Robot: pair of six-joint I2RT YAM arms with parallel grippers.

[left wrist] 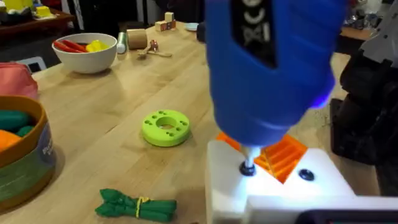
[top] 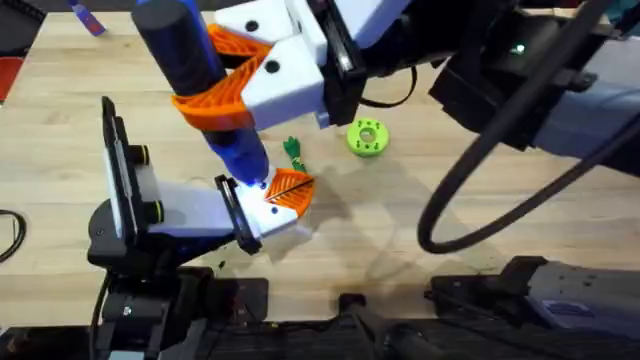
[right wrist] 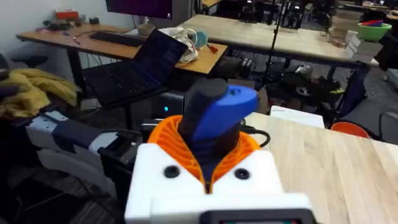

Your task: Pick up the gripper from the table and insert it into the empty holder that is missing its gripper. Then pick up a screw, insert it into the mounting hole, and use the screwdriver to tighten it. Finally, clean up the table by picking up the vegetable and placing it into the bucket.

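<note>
Screwdriver [top: 205, 90], clamped in the right gripper [top: 235, 85], tightens the screw at frame centre; left gripper under the screwdriver's tip, vegetable [top: 292, 150] remains.

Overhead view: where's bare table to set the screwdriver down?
Free: the wood right of the lime-green disc, and the left strip beyond the left arm's mount. Crowded: centre, where the right gripper holds the screwdriver over the holder, vegetable beside.

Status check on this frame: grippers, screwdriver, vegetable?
Right gripper shut on screwdriver, tip on the holder screw. Left gripper under the screwdriver's tip. Vegetable on table beside green disc, not binned.
</note>
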